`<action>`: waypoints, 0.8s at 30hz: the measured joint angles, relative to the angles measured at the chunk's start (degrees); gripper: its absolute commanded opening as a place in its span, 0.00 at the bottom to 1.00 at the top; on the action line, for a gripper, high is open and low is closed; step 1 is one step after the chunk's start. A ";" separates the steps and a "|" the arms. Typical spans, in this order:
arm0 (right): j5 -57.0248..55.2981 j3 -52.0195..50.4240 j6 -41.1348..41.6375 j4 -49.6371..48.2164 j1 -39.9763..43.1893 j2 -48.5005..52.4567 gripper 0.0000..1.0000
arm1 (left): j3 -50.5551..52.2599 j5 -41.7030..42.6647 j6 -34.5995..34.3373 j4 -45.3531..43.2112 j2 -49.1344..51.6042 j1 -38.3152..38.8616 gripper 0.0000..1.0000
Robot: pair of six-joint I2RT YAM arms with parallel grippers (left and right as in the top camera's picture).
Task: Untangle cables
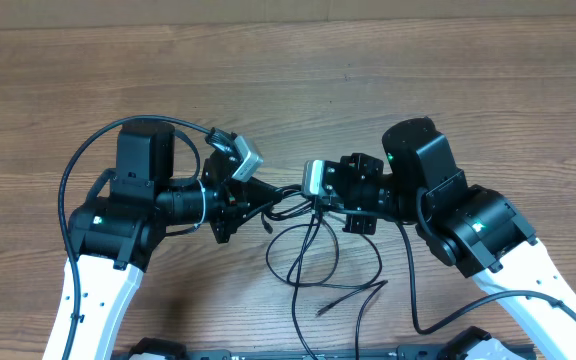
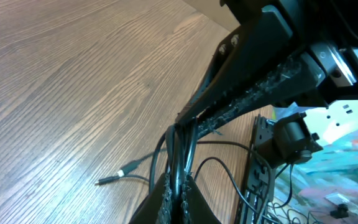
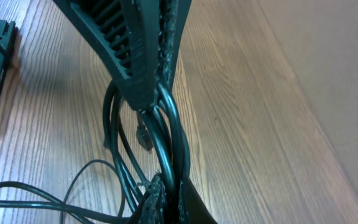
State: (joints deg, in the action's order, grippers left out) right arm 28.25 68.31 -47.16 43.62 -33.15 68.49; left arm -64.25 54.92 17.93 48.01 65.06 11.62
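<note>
Your left pincer (image 2: 178, 186) and right pincer (image 3: 166, 194) face each other closely, both clamped on the cables (image 1: 313, 255) looping over the table (image 1: 288, 80).

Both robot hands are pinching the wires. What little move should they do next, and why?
Probably ease them apart slowly. The left gripper and right gripper have jaws shut on the cables, almost tip to tip; the strands between them look twisted together.

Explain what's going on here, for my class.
Two robot arms are working on a tangle of thin black cables. The left gripper and right gripper face each other closely, each shut on the same bunch. Loose loops trail onto the wooden table; the cables are not yet separated.
</note>
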 measured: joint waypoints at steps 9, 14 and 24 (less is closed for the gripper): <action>-1.57 0.00 0.44 5.66 0.00 0.00 0.04 | 0.00 -3.04 0.00 0.00 0.00 0.02 0.04; -3.87 0.00 3.28 6.75 0.00 0.00 0.04 | 0.00 -3.48 0.00 -0.07 0.00 0.02 0.04; -9.03 0.00 10.71 9.73 0.00 0.00 0.04 | 0.00 -4.20 -0.44 -0.46 0.00 0.00 0.04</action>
State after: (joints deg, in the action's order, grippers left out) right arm 19.22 68.31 -36.45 53.34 -33.15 68.49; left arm -64.25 50.72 17.50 47.55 65.06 11.62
